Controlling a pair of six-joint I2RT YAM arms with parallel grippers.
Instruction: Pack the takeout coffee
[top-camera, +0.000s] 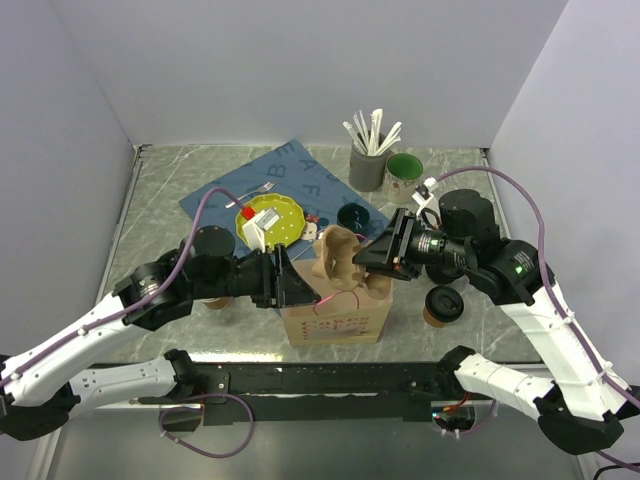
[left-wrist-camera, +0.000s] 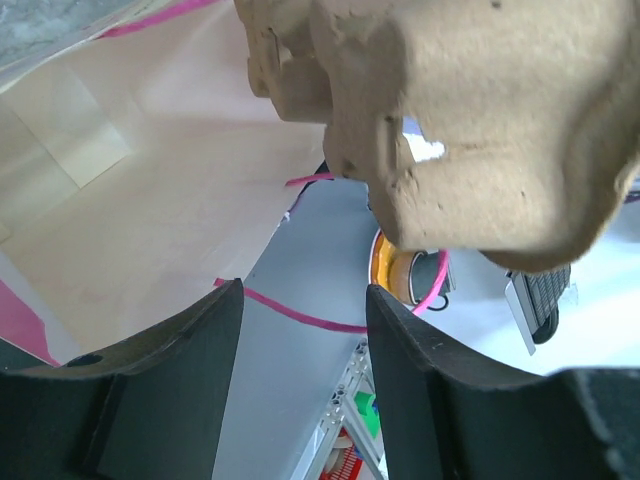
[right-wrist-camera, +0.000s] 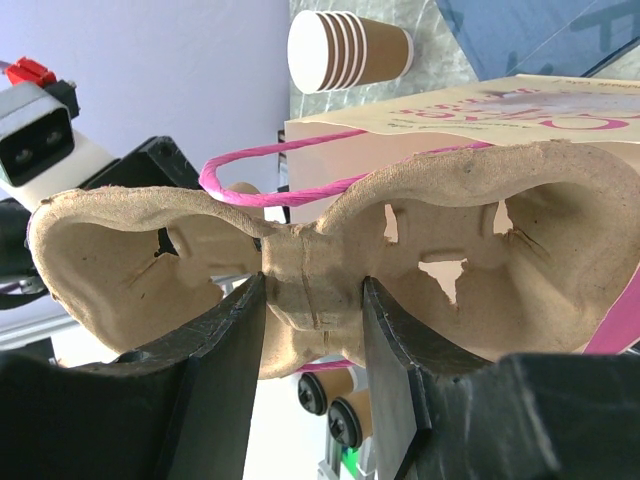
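Observation:
A takeout coffee (top-camera: 443, 303), a brown cup with a black lid, stands on the table to the right of the paper bag (top-camera: 335, 322). A second lidded cup (top-camera: 352, 215) stands behind the first. Both show small in the right wrist view, one (right-wrist-camera: 313, 393) beside the other (right-wrist-camera: 343, 423). My right gripper (top-camera: 375, 258) is shut on the middle bridge of a pulp cup carrier (right-wrist-camera: 450, 250) and holds it over the bag's mouth. My left gripper (top-camera: 300, 288) is open at the bag's left rim, with the bag's inside (left-wrist-camera: 150, 200) and pink handle (left-wrist-camera: 300, 315) in front of it.
A stack of lidless paper cups (right-wrist-camera: 350, 50) stands left of the bag. A yellow plate (top-camera: 268, 222) and a fork (top-camera: 255, 190) lie on a blue mat (top-camera: 300, 165). A grey utensil holder (top-camera: 367, 165) and a green mug (top-camera: 405, 170) stand at the back.

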